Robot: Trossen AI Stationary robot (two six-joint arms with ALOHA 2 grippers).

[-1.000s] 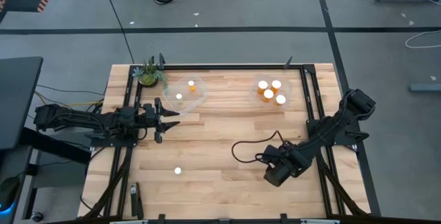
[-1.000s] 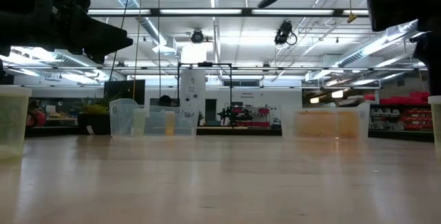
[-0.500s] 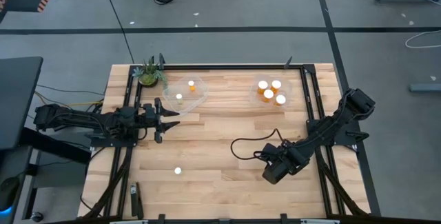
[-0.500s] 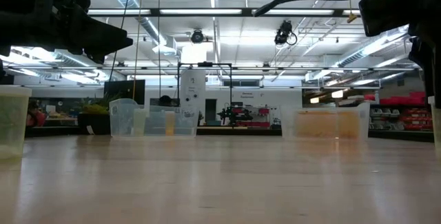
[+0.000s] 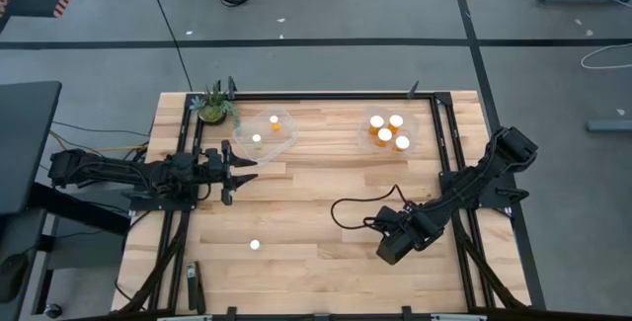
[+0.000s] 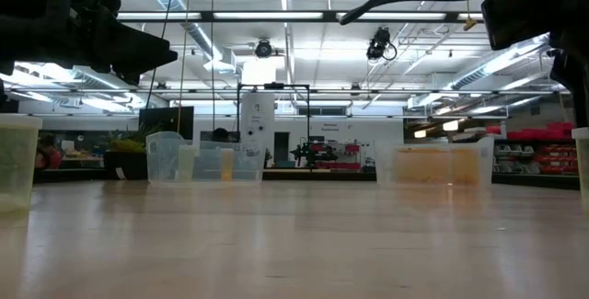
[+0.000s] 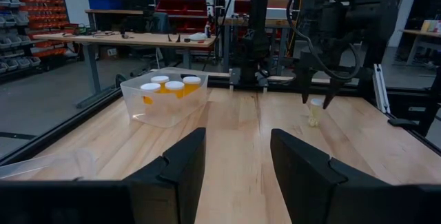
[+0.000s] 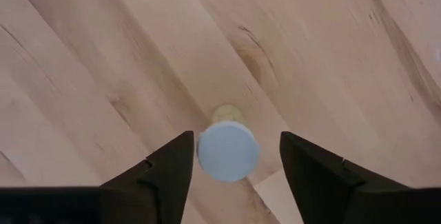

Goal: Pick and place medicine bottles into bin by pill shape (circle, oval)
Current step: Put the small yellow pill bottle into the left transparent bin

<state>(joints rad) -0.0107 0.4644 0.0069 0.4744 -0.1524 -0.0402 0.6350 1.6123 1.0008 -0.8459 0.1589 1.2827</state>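
A small amber bottle with a white cap (image 8: 227, 151) stands upright on the table near the front right; it also shows in the left wrist view (image 7: 315, 112). My right gripper (image 8: 236, 138) hangs over it, open, pointing down, with one finger on each side of the cap and a gap at both. In the high view my right gripper (image 5: 390, 247) hides this bottle. Another bottle (image 5: 255, 245) stands alone at the near left. The left clear tub (image 5: 269, 131) holds two bottles, the right tub (image 5: 387, 131) several. My left gripper (image 5: 237, 168) is open and empty near the left tub.
A small potted plant (image 5: 212, 107) stands at the far left corner. A black cable (image 5: 346, 212) loops over the table beside my right arm. Bare wood lies between the two arms in the middle of the table (image 5: 316, 193).
My right gripper stays over the bottle.
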